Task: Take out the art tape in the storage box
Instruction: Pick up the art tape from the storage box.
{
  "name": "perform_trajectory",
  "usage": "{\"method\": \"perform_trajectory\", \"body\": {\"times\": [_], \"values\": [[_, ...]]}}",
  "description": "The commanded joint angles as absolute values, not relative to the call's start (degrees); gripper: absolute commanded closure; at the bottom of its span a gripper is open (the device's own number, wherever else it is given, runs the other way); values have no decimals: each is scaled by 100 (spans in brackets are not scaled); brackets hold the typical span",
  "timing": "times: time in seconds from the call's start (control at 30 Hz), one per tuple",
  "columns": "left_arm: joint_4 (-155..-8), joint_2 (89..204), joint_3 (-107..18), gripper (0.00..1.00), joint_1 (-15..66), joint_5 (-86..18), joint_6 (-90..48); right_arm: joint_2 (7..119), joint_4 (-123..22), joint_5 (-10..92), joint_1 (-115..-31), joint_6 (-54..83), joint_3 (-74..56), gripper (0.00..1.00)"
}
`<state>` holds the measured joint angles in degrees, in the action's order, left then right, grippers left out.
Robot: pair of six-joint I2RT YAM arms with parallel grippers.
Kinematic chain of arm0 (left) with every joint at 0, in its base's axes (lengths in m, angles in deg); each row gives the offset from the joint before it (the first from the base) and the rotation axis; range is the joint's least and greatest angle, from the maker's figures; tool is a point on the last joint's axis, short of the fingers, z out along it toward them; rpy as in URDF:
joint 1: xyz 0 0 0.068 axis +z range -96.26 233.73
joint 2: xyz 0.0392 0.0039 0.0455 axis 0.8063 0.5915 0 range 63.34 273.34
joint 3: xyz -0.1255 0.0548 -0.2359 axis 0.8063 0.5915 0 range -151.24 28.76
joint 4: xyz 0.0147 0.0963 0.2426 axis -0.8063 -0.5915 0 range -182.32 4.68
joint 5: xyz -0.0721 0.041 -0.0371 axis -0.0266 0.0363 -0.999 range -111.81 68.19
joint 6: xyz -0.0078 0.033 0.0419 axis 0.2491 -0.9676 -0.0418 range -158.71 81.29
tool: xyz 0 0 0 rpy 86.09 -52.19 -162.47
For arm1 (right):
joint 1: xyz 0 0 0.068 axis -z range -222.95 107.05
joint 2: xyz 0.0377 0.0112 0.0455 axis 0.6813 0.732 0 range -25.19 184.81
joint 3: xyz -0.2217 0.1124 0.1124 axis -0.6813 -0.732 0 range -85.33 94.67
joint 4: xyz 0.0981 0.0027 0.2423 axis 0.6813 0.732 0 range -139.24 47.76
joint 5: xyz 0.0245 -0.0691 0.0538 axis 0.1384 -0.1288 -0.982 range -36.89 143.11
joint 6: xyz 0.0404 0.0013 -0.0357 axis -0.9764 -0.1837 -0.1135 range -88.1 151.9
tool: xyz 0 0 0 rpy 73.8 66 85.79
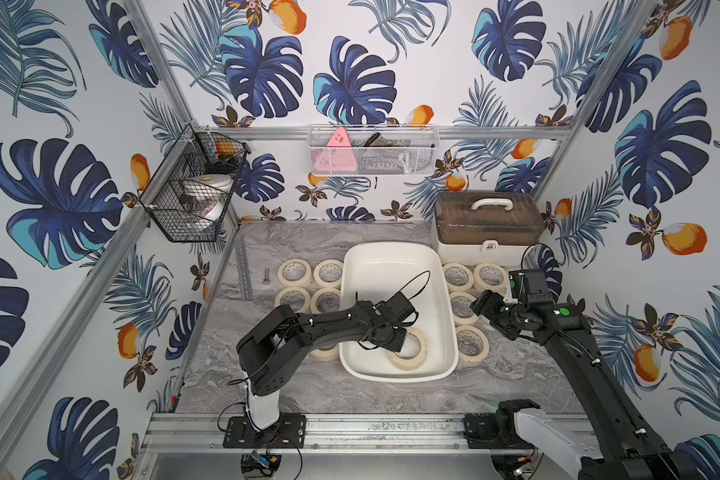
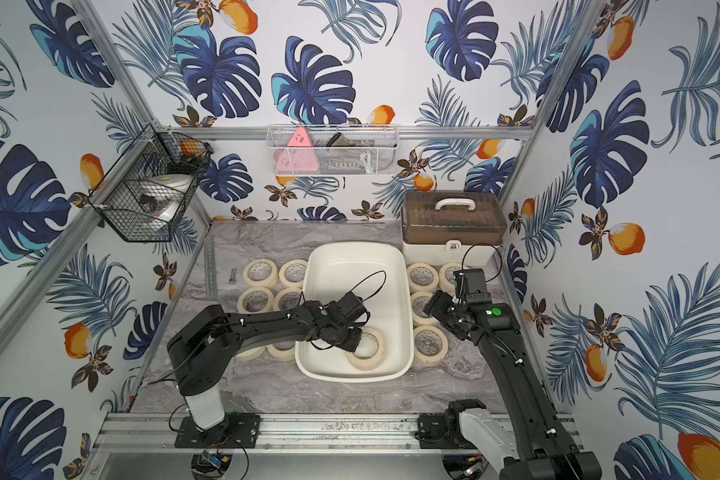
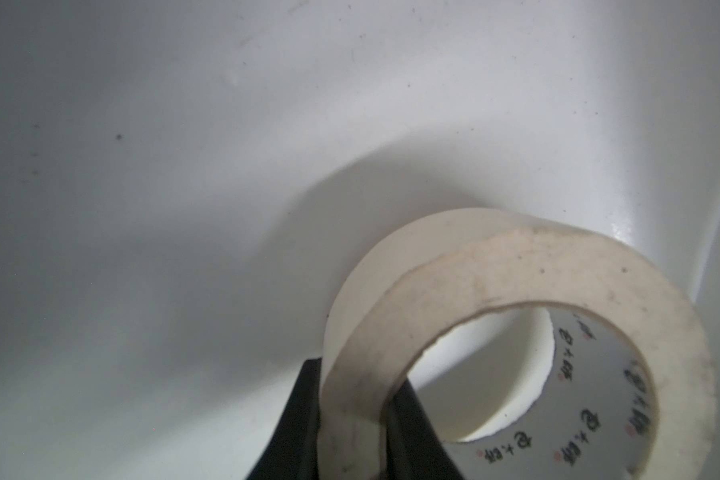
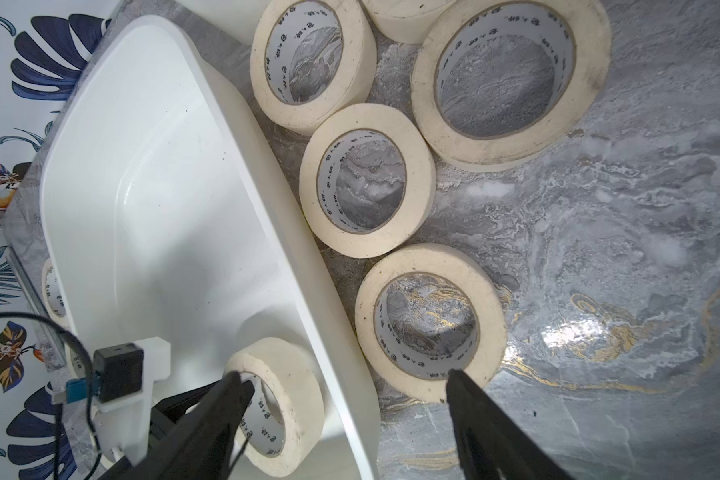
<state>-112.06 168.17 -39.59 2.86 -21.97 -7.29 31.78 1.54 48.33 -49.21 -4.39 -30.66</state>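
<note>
Art tape (image 1: 408, 365) — one roll (clamped) — is inside storage box (image 1: 391, 274).

Black jointed arms (image 1: 321, 324), white base housings (image 1: 262, 409), black cables (image 1: 424, 273), green lights (image 1: 563, 311), tapered black right pincer (image 4: 348, 376), perhaps white ties (image 1: 594, 362).

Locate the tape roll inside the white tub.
In both top views the tape roll lies in the tub's near right corner, its wall pinched by the left tool.

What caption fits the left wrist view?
Left hand pinching the wall of a tape roll inside the white storage box.
</note>
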Motion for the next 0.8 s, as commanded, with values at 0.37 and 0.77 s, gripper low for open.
{"method": "perform_trajectory", "body": {"times": [0.37,0.77], "values": [[-12607,16387,-5174,100,293,-1285,-458,3065,240,4045,-5156,89,-2699,22],[-13283,16931,-6774,100,192,-1522,-299,3091,224,4655,-6581,-45,-2457,25]]}}
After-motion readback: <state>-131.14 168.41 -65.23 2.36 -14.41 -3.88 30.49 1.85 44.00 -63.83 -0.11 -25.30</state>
